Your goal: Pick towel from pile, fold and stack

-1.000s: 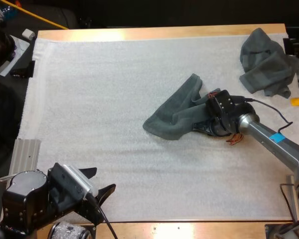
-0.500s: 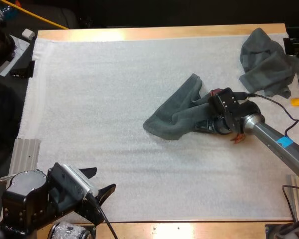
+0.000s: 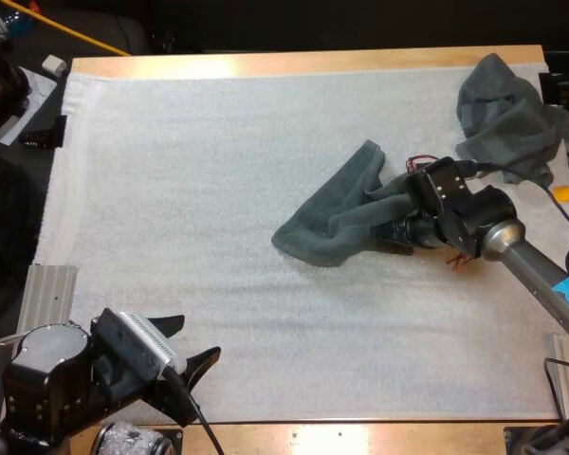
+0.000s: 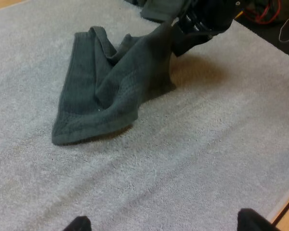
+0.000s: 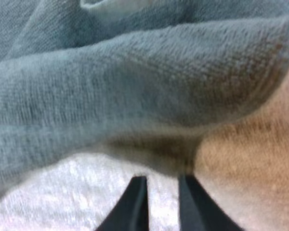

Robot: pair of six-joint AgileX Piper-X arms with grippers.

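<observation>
Grey towel (image 3: 332,223) limp, light: pinch its rumpled edge. Right gripper (image 5: 161,179) narrowly apart, empty; left gripper (image 4: 164,222) spread wide.

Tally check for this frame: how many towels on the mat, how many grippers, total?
Towels, dark grey-green: 2 (centre towel, lying loose; crumpled towel, far right)
Grippers: 2 (left gripper, near side, away from both towels; right gripper, at the centre towel's edge)
Total: 4
</observation>
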